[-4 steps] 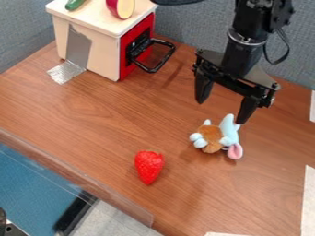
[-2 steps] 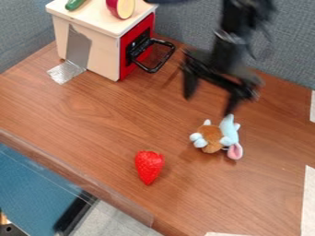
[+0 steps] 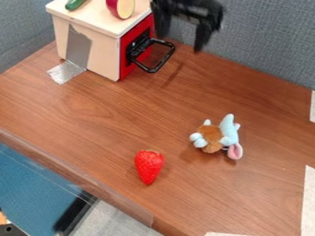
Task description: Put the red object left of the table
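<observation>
Two jaws: spread wide with nothing between them, on the black gripper [image 3: 181, 42] raised just past 12 o'clock, reading the view as a clock face.
Oven handle [image 3: 166, 60]: just below the jaws in the view, toward 12; a low sweep to the left could hook it.
Toy oven [image 3: 87, 48]: at 11, carrying a red-skinned cut toy [image 3: 125, 8] that might be mistaken for the red object.
Plush toy [image 3: 211, 137]: on its side at 4; a descent off to the right could snag its limbs.
Strawberry [image 3: 148, 166]: the likely target, free on the table [image 3: 92, 110] at 6, narrow end toward 6; its taper and probably smooth skin could make it squirt out if pinched near the point.
Table edge [image 3: 72, 169]: runs from 9 down to 6; a nudge toward 7, or a release too near this side, could send the berry over. Setting it down around 9, well inside the edge, seems safer.
</observation>
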Robot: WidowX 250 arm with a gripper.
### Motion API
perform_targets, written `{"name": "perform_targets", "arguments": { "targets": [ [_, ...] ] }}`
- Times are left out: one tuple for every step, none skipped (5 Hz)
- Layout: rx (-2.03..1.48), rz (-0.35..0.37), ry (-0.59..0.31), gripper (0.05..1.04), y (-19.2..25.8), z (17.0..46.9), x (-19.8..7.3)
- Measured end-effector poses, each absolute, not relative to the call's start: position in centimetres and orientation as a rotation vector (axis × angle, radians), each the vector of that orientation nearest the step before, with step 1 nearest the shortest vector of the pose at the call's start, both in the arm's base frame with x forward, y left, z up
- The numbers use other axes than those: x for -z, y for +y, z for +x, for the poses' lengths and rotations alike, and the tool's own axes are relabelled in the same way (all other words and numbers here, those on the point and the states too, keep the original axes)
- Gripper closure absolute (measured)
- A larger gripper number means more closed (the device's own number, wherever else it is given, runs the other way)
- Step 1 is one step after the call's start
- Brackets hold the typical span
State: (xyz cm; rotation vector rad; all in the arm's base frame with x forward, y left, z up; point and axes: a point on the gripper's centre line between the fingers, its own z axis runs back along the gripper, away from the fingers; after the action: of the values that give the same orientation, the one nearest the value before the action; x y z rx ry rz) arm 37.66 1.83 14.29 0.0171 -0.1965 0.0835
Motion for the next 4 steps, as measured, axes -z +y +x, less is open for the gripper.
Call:
{"name": "perform_targets", "arguments": {
  "targets": [
    [-0.101,-0.011,-0.206,0.084,5.2,39.5,-16.0],
    [-0.145,-0.032,-0.226,0.083,8.7,40.9,-17.4],
    [-0.146,-0.028,-0.214,0.084,11.1,41.6,-17.4],
    [-0.128,-0.002,-0.214,0.083,12.6,41.4,-17.6]
  ]
}}
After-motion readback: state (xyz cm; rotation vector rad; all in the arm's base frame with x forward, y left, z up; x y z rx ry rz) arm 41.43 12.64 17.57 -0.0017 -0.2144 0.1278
